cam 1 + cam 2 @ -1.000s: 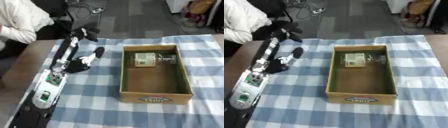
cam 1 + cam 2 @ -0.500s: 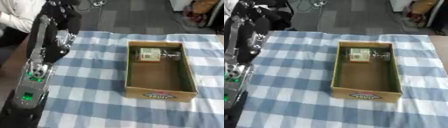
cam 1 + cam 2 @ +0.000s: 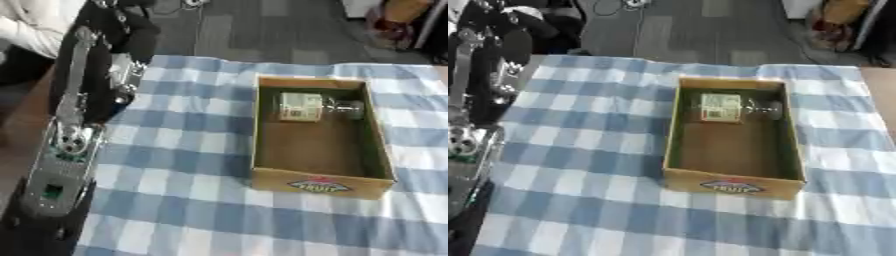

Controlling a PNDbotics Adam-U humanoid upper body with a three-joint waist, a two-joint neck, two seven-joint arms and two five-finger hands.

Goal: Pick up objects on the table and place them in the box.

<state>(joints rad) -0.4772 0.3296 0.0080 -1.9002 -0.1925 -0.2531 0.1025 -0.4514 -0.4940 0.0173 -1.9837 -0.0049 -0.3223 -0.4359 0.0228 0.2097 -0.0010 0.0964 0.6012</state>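
**Left arm raised along the desk's left edge; one item lies in the box**

A desk (image 3: pixel 192 165) covered with a blue-and-white checked cloth (image 3: pixel 597 150) fills most of both views. A cardboard box (image 3: pixel 319 185) stands open on the right half of the cloth, its long sides running from near to far. The near wall carries a small printed label (image 3: pixel 319 186) with red and blue on it.

Inside the box, against the far wall, lies a clear bottle (image 3: pixel 317 107) on its side. It has a pale label facing up, and its narrow end points to the right. The rest of the box floor is bare brown card.

The robot's left arm (image 3: pixel 74 135) rises along the left side of the views, black with silver parts, and a green-lit panel shows low on the forearm. The left hand (image 3: pixel 122 35) is at the far left, above the far corner of the cloth. It shows only as a dark blurred mass, so I cannot tell whether its fingers are open or curled, or whether they hold anything.

The right hand shows in neither view.

Beyond the desk lies a grey floor (image 3: pixel 702 30).
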